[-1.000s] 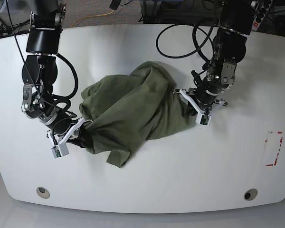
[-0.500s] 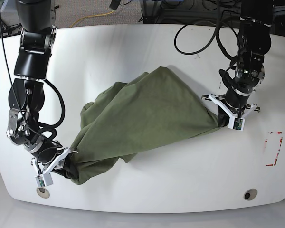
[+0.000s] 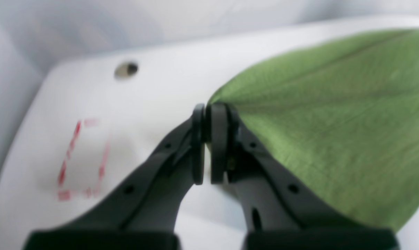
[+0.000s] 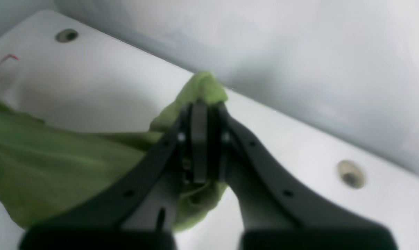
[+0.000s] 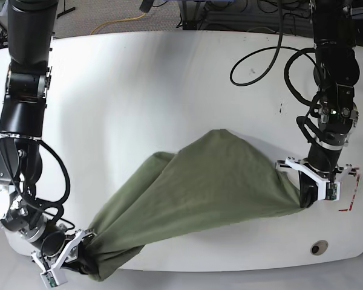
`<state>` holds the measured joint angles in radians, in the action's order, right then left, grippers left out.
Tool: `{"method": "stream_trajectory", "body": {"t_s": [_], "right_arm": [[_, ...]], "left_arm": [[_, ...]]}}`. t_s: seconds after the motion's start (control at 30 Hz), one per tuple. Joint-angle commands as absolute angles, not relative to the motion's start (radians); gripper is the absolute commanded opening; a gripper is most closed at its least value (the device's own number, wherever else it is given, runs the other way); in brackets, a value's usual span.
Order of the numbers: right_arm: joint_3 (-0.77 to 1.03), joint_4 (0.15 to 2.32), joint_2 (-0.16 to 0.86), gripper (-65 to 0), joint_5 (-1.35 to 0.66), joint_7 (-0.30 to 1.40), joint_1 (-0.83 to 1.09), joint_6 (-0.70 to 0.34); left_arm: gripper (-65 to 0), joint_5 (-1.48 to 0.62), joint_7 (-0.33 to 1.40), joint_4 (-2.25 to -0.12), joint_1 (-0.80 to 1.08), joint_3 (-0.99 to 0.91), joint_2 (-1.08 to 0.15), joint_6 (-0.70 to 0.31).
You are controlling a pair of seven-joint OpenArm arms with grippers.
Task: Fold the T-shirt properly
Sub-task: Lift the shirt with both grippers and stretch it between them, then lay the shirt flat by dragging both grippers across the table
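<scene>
**Olive cloth stretched between two pincers**

Olive-green fabric of the T-shirt [image 5: 193, 187] runs in a long diagonal band across the white surface [image 5: 139, 90]. The left pincer [image 5: 307, 194] is pressed together on one end of it, beside a red dashed rectangle [image 5: 349, 188]. The right pincer [image 5: 78, 249] pinches the other bunched end, at the surface's near edge.

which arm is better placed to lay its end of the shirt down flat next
Left, probably. The left gripper holds the olive-green fabric T-shirt over open white table, while the right gripper sits at the near edge.
</scene>
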<state>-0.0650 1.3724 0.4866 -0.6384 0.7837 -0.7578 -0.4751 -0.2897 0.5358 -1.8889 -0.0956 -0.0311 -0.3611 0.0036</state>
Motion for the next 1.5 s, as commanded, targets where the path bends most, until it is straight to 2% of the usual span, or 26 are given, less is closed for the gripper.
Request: {"method": "stream_trajectory", "body": {"t_s": [0.0, 0.33, 0.57, 0.7, 0.9, 1.07, 1.2, 1.47], "right_arm": [[-0.084, 1.389, 0.526, -65.0, -0.654, 0.748, -0.846, -0.475], [-0.114, 1.395, 0.567, -65.0, -0.665, 0.799, -1.027, -0.476], [-0.111, 1.415, 0.59, -65.0, -0.665, 0.8, -1.017, -0.476], [-0.062, 1.449, 0.593, -65.0, -0.665, 0.8, -0.92, -0.476], [0.033, 1.52, 0.59, -65.0, -0.665, 0.8, -0.73, -0.476], [0.147, 1.598, 0.582, -65.0, -0.665, 0.8, -0.521, -0.476], [0.242, 1.658, 0.532, -65.0, -0.665, 0.8, -0.346, -0.476], [0.378, 1.762, 0.43, -65.0, -0.665, 0.8, -0.051, -0.476]], "left_arm": [[-64.6, -0.282, 0.515, -1.911, -0.154, -0.039, -0.378, 0.013], [-64.6, -0.278, 0.599, -1.951, -0.363, -0.071, -0.38, 0.013], [-64.6, -0.278, 0.599, -1.952, -0.392, -0.035, -0.438, 0.012], [-64.6, -0.285, 0.601, -1.956, -0.357, -0.005, -0.466, -0.004], [-64.6, -0.28, 0.608, -1.982, -0.231, -0.007, -0.466, -0.099], [-64.6, -0.285, 0.679, -2.011, -0.087, -0.007, -0.463, -0.165], [-65.0, -0.283, 0.673, -2.011, 0.041, -0.008, -0.463, -0.203], [-65.0, -0.282, 0.671, -2.011, 0.231, -0.008, -0.456, -0.206]]}}
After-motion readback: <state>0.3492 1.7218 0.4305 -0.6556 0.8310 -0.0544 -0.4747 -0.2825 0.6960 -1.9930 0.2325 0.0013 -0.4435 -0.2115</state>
